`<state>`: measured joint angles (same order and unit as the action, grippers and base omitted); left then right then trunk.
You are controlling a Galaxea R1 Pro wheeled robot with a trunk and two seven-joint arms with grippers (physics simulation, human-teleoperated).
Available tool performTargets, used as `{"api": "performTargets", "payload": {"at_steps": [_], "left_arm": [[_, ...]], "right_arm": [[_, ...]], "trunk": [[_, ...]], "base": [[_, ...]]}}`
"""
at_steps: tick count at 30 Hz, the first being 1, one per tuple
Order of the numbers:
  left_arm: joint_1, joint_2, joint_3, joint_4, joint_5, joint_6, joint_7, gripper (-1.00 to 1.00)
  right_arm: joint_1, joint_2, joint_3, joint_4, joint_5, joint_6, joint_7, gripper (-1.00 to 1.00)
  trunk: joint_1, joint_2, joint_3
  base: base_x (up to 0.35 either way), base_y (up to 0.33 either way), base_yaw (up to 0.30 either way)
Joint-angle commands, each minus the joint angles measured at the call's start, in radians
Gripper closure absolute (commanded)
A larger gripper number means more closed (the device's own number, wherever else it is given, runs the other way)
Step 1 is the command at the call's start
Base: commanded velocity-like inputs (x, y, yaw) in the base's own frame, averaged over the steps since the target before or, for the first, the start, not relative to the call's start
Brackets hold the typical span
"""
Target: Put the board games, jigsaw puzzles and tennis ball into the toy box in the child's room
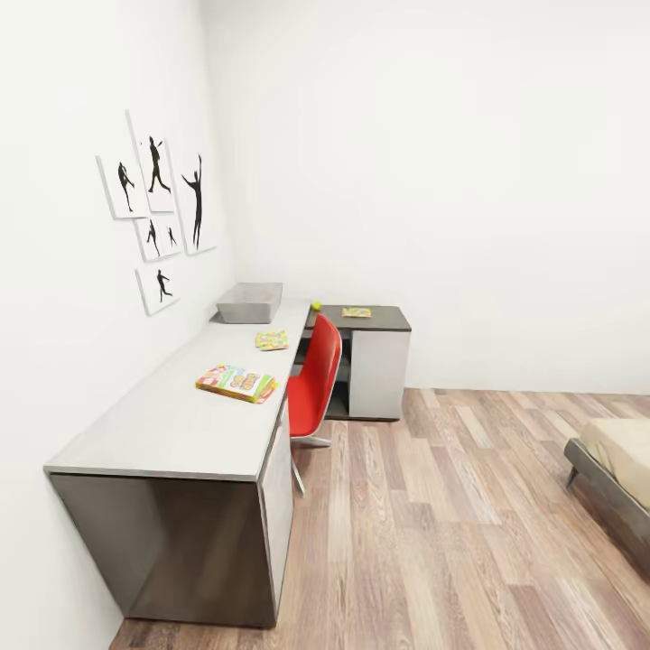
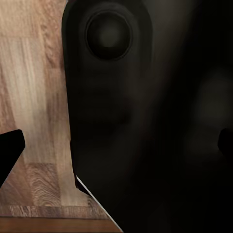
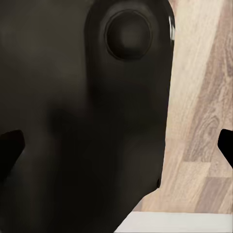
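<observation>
My left gripper (image 2: pixel 116 150) and right gripper (image 3: pixel 116 145) hung spread wide and empty over the wooden floor, beside my dark body. On the long grey counter (image 1: pixel 171 424), the flat colourful board game box (image 1: pixel 237 382) lay at about eleven o'clock, a smaller colourful puzzle box (image 1: pixel 272 339) beyond it, then the grey rectangular toy box (image 1: pixel 249 302). The yellow-green tennis ball (image 1: pixel 316 306) sat just right of it. I judged the boxes light and stiff, best pinched by an edge; the ball could roll.
</observation>
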<state>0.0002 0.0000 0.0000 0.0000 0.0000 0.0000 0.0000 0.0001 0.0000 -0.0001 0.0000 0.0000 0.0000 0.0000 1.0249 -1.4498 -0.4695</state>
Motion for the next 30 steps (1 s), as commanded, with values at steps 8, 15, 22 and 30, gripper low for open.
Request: {"api": "performTargets", "payload": {"at_steps": [8,15,22,30], "left_arm": [[0.008,-0.001,-0.001,0.006,-0.008,-0.001,-0.003,-1.00],[0.008,-0.001,-0.001,0.006,-0.008,-0.001,-0.003,-1.00],[0.008,-0.001,-0.001,0.006,-0.008,-0.001,-0.003,-1.00],[-0.003,0.010,0.000,-0.001,-0.001,0.010,0.007,-1.00]], "right_arm": [[-0.003,0.004,0.006,-0.009,0.002,-0.008,-0.008,-1.00],[-0.003,0.004,0.006,-0.009,0.002,-0.008,-0.008,-1.00],[-0.003,0.004,0.006,-0.009,0.002,-0.008,-0.008,-1.00],[-0.015,0.001,-0.001,-0.018,-0.006,0.003,-0.015,-1.00]], "trunk": [[0.000,0.000,0.000],[0.000,0.000,0.000],[0.000,0.000,0.000],[0.000,0.000,0.000]], "base": [[0.000,0.000,0.000],[0.000,0.000,0.000],[0.000,0.000,0.000],[0.000,0.000,0.000]]}}
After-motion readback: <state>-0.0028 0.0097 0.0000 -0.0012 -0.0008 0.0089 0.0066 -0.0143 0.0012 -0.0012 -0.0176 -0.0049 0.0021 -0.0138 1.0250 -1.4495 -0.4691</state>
